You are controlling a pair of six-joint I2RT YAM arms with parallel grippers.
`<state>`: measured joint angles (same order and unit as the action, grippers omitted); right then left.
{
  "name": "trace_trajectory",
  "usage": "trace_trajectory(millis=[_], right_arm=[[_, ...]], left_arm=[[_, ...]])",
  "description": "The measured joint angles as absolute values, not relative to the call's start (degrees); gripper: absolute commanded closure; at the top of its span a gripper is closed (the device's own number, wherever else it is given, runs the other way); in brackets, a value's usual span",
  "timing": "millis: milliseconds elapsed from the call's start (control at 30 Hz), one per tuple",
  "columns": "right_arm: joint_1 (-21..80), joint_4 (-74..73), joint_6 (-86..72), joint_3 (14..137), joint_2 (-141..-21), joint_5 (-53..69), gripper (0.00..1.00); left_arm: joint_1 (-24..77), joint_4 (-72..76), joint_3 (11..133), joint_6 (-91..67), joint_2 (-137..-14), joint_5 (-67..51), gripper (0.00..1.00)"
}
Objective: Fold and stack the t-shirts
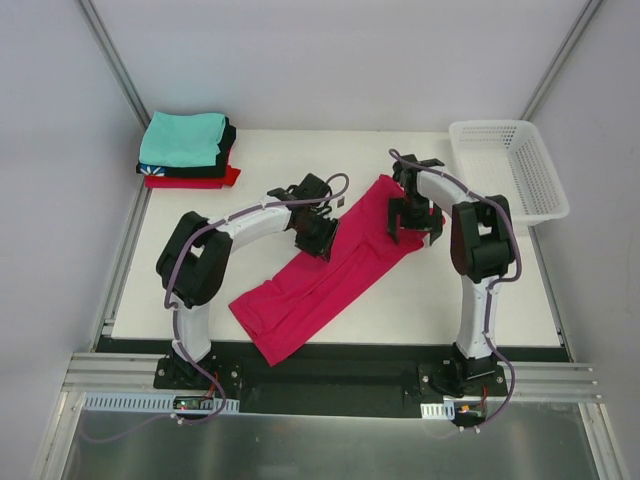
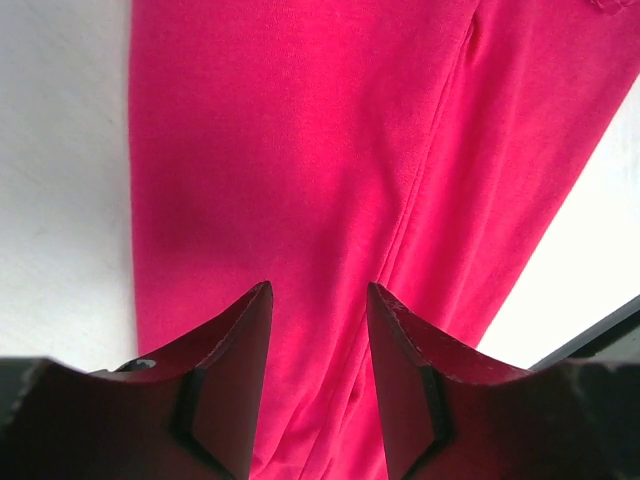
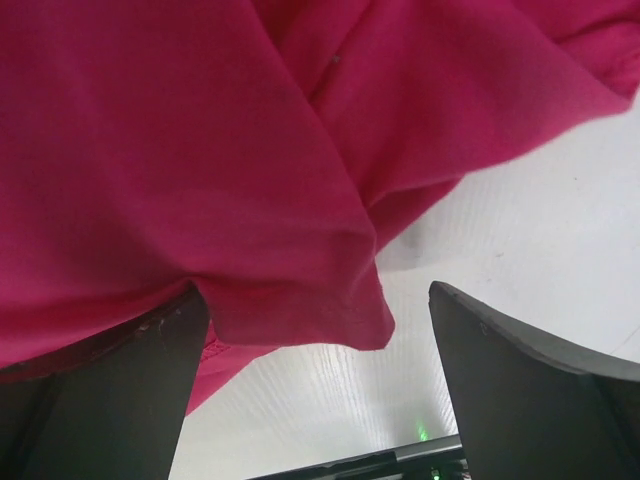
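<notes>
A crimson-pink t-shirt (image 1: pixel 320 290) lies stretched in a long diagonal band across the white table (image 1: pixel 470 300), running from the near-left edge towards the far right, inside a booth of pale grey walls (image 1: pixel 330 60) framed by slanting metal posts (image 1: pixel 112 60). The left gripper (image 1: pixel 318 240) hangs over the band's middle stretch, its jaws a narrow way apart with flat cloth showing between them and nothing pinched. The right gripper (image 1: pixel 412 222) stands at the shirt's far end, jaws spread wide, with a loose hemmed fold of cloth lying against one finger and sagging into the gap. At the far-left corner sits a stack of folded shirts: the teal shirt (image 1: pixel 182 138) on top, the black shirt (image 1: pixel 226 148) beneath, the red shirt (image 1: pixel 195 181) at the bottom. A white mesh basket (image 1: pixel 500 126) occupies the far-right corner. An aluminium rail (image 1: pixel 330 385) carries both arm bases along the near edge.
</notes>
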<state>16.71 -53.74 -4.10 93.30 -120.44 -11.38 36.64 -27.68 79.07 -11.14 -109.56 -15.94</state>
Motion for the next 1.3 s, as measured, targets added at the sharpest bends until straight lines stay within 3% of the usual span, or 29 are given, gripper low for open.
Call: trace_trajectory(millis=[367,800,1133,1300], right_arm=[[16.08,-57.60,-4.73,103.15,-127.48,-8.82,0.04],[15.62,-62.87,-3.84,128.16,-141.75,-2.42,0.04],[15.59,-62.06,-3.75,130.10,-142.82,2.31,0.04],[15.77,-59.02,-3.38,121.71,-137.56,2.46,0.04]], left_arm=[[36.73,-25.85,73.87,-10.92,-110.37,-15.88,0.58],[40.36,-23.57,65.67,-16.62,-103.57,-13.54,0.59],[42.98,-25.89,71.99,-20.05,-107.33,-13.28,0.59],[43.16,-27.22,72.86,-20.08,-108.75,-12.47,0.58]])
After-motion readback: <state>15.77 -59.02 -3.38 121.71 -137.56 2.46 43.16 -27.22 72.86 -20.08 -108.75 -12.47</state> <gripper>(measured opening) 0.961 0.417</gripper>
